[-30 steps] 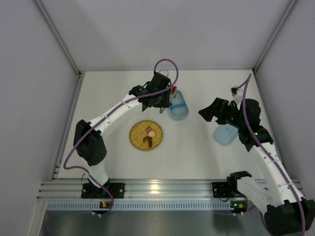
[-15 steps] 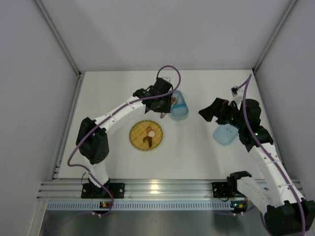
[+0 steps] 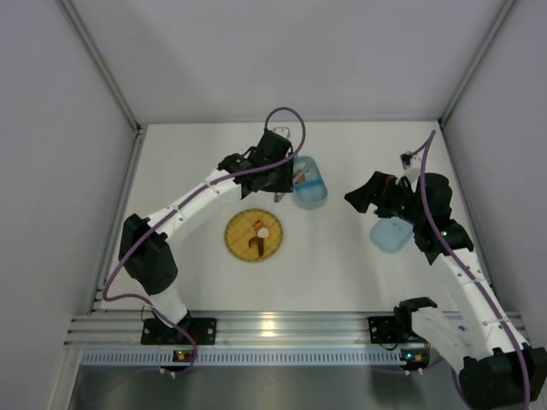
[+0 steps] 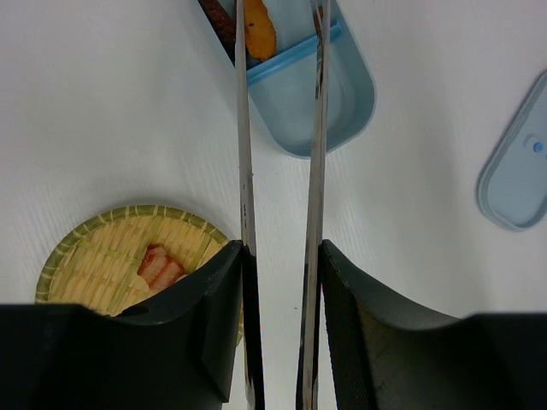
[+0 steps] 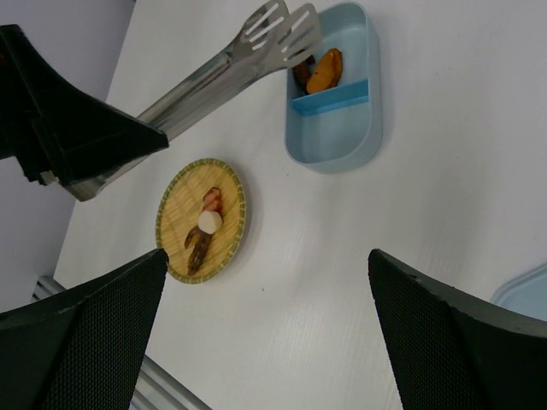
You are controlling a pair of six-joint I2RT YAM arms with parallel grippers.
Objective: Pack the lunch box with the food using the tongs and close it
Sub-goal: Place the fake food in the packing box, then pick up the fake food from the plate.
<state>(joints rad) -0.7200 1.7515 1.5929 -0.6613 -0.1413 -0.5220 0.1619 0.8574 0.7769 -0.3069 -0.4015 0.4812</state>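
Change: left arm [image 3: 184, 205] shifted only slightly, tongs [image 4: 244, 154] eased wider | Fingers: left gripper [image 4: 280, 256] part-closed, pinching tongs, tips apart over far compartment; right gripper [image 5: 267, 252] spread wide, empty | Lunch box [image 4: 342, 94]: far centre, uncovered, light blue; orange piece [image 4: 259, 30], brown piece [image 4: 218, 26] beyond divider | Lid [image 4: 517, 175]: right, apart

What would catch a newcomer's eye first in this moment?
The long tongs stand out, gripped in the left tool, their tips poised at the far compartment of the open lunch box, which holds an orange piece and a dark piece. A few pieces wait on the yellow plate; the lid lies apart.
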